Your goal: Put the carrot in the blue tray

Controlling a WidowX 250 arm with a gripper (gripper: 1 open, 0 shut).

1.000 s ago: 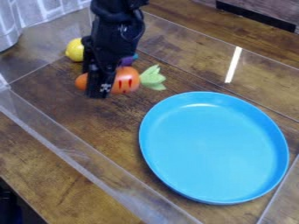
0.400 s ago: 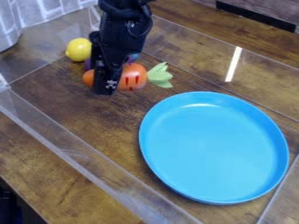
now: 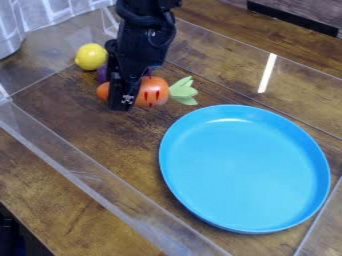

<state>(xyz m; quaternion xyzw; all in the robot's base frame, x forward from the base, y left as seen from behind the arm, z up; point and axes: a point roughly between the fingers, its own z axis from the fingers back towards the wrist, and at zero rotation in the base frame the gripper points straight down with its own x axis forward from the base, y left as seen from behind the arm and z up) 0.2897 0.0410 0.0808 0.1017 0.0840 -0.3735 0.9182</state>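
From the one camera view, looking down across the wooden table [image 3: 80,200], my pincer [image 3: 123,96] points steeply downward and its jaws are pressed tight onto the carrot [image 3: 144,91]. The orange body shows on both sides of my black fingers, and the light green leafy top sticks out on the side toward the blue tray [image 3: 247,166]. The carrot looks low, at or just off the table surface; I cannot tell whether it has left the wood yet. It lies near the tray's upper left rim but outside it, not touching.

Just behind my arm sits the yellow lemon [image 3: 90,56], and a sliver of the purple eggplant [image 3: 103,73] peeks out between the lemon and my fingers.

As I judge it, the grasp is made and the carry is what stands before me. The next move calls for a lift high enough to clear the tray's raised rim, then a sweep toward the tray's middle, then a lowering and a release. The risk I see is the carrot slipping or twisting in my narrow grip.
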